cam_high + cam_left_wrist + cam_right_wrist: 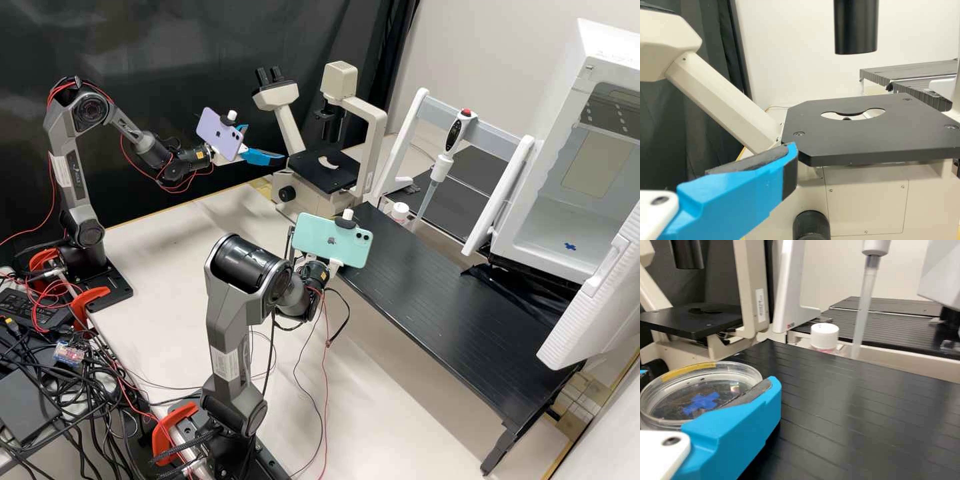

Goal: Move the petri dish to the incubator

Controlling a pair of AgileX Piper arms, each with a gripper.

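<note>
Blue right claw [708,380], part-open, is gripping the dish [685,390]; left claw [265,143] gaping, empty; I'm aiming level for the incubator [541,259]

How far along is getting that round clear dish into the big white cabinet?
Done, it seems: the pickup, as the round clear petri dish sits between the right tool's blue fingers. In hand: carrying that dish. Left: probably placing it inside the open, white, box-shaped incubator, perhaps near the small blue cross on its floor, then letting go.

Clear petri dish [670,394] with blue cross [701,403], yellow strip [688,371]
</note>
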